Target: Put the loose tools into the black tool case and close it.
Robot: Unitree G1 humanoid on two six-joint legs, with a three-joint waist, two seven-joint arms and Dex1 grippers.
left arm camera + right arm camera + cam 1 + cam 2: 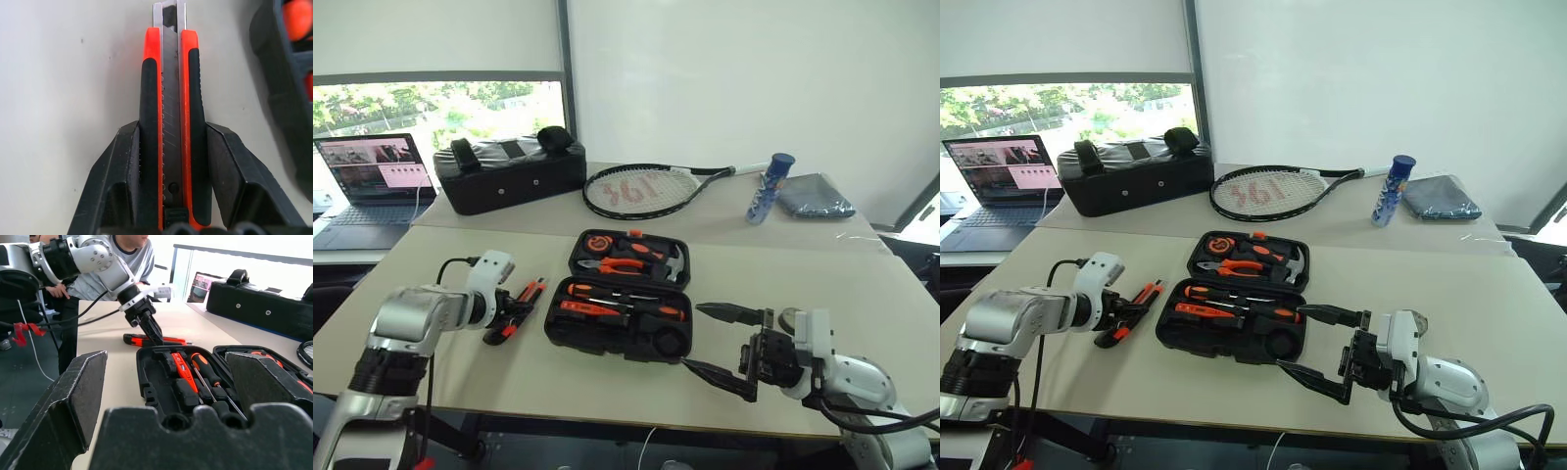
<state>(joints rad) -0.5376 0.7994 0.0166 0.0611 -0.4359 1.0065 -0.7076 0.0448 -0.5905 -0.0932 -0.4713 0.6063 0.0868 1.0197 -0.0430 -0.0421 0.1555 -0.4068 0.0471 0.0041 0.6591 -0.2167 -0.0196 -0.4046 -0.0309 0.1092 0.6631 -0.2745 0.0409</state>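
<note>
The black tool case lies open in the middle of the near table. Two black-and-orange screwdrivers rest in its front half, and pliers and other tools sit in its lid half. Just left of the case, the black-and-orange utility knife lies along the tabletop. My left gripper is shut around its middle, and both fingers press the knife's sides. My right gripper hangs open at the case's front right corner, pointing left, with nothing between its fingers.
On the far table are a black soft bag, a tennis racket, a blue bottle and a folded grey cloth. A laptop stands at the far left. A person stands beyond the table's left end.
</note>
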